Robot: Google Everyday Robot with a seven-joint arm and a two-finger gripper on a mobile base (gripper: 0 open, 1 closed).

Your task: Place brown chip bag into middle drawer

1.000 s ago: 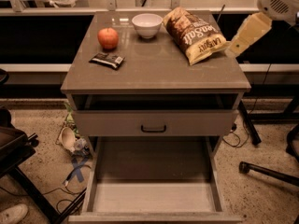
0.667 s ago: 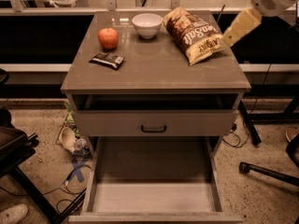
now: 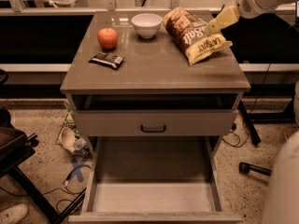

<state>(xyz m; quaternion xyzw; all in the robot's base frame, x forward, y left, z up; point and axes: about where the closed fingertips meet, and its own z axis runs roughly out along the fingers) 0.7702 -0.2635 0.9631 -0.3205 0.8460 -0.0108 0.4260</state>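
The brown chip bag [image 3: 189, 34] lies flat on the back right of the cabinet top [image 3: 154, 71], dark brown with a tan lower end. My gripper [image 3: 216, 26], with tan fingers on a white wrist, reaches in from the upper right. Its tip is over the bag's right edge; I cannot tell whether it touches the bag. The middle drawer [image 3: 154, 197] is pulled far out at the bottom of the view. Its pale floor is bare between low side walls.
A red apple [image 3: 107, 38], a white bowl [image 3: 146, 24] and a small black wrapper [image 3: 106, 59] sit on the cabinet top to the left of the bag. A drawer front with a black handle [image 3: 153, 125] is above the open drawer. Cables and clutter [image 3: 70, 141] lie on the floor at the left.
My gripper has moved left and farther back, from beside the bag's right end to over its right edge. The bag and the other objects have not moved.
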